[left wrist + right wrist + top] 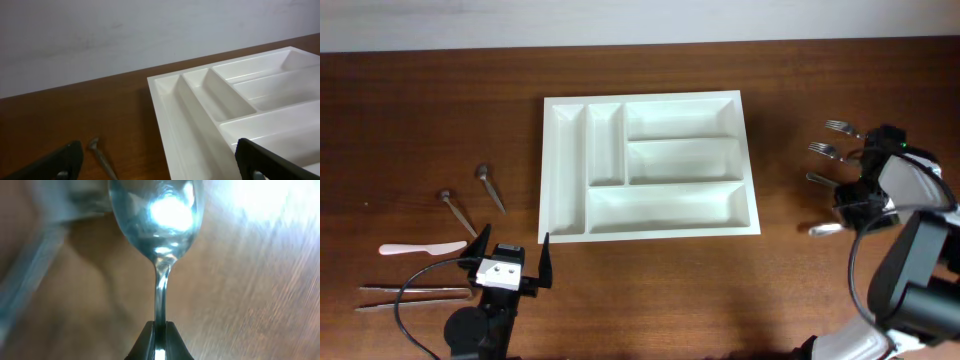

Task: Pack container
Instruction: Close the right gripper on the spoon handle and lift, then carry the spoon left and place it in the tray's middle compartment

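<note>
The white cutlery tray with five compartments lies in the middle of the table and holds nothing. It also shows in the left wrist view. My left gripper is open and empty, just in front of the tray's front left corner; in its own view the fingers straddle the tray's left rim. My right gripper is at the far right, shut on the thin handle of a metal spoon, close above the wood. The spoon's end shows in the overhead view.
Two metal forks lie beside the right gripper. Left of the tray lie two small dark spoons, one also in the left wrist view, a pale plastic knife and a pair of metal tongs.
</note>
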Controlling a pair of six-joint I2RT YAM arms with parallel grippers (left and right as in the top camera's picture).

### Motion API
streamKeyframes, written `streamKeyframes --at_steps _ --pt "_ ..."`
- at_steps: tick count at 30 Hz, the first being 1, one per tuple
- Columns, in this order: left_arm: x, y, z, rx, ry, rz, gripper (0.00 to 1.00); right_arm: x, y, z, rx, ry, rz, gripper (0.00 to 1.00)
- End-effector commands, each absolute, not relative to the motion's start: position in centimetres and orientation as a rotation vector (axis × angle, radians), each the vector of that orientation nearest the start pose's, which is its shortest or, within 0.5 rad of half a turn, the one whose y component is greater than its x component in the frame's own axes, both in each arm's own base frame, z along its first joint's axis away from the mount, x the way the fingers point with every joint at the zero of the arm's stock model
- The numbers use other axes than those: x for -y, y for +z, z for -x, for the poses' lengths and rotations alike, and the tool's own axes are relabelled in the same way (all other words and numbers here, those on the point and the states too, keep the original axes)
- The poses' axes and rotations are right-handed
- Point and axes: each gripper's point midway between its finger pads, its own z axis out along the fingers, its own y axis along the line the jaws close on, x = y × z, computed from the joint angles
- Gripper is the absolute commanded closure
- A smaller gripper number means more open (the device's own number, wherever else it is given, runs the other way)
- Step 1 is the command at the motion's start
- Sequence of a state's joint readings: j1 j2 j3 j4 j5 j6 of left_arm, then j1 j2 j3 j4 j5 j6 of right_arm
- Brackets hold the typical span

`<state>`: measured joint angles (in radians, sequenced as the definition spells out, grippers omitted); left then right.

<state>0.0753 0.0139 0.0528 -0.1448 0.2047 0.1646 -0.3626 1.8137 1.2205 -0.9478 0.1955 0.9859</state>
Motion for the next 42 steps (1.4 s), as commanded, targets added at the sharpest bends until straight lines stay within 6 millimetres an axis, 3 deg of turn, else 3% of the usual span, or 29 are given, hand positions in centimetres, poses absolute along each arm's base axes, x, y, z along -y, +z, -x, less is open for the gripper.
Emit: streamKeyframes --at_steps 1,6,10,19,23,33,39,42 --pt "1.5 15.9 -24.2 -1.657 0.024 -0.229 0.01 13.9 9.2 -32.8 -2.429 -0.231 -1.559 0.96" --pt "1.5 15.9 -24.2 -1.657 0.024 -0.229 0.01 9.8 14.3 -35.7 -2.433 -0.111 -1.340 0.96" --pt "1.5 15.9 -24.2 -1.657 0.024 -0.229 0.01 4.8 17.4 -37.9 -2.402 0.105 -1.274 0.96" --pt "1.5 15.9 -24.2 -1.657 0.024 -0.229 0.01 -5.0 19.1 -40.5 -2.338 0.360 -1.238 0.96" --pt "1.5 15.9 -24.2 -1.657 0.024 -0.229 0.01 -8.4 19.7 -41.7 -2.276 0.474 -1.258 0.96" --pt "1.5 15.9 -24.2 -1.657 0.024 -0.229 0.01 -11.2 16.1 -42.2 -2.351 0.470 -1.298 0.96" --pt "1.5 15.9 -24.2 -1.657 0.024 -0.229 0.01 -11.6 15.8 -42.2 -2.371 0.479 -1.282 0.95" --pt "1.5 15.9 -24.2 -1.657 0.024 -0.229 0.01 -11.9 15.7 -41.9 -2.401 0.488 -1.266 0.88"
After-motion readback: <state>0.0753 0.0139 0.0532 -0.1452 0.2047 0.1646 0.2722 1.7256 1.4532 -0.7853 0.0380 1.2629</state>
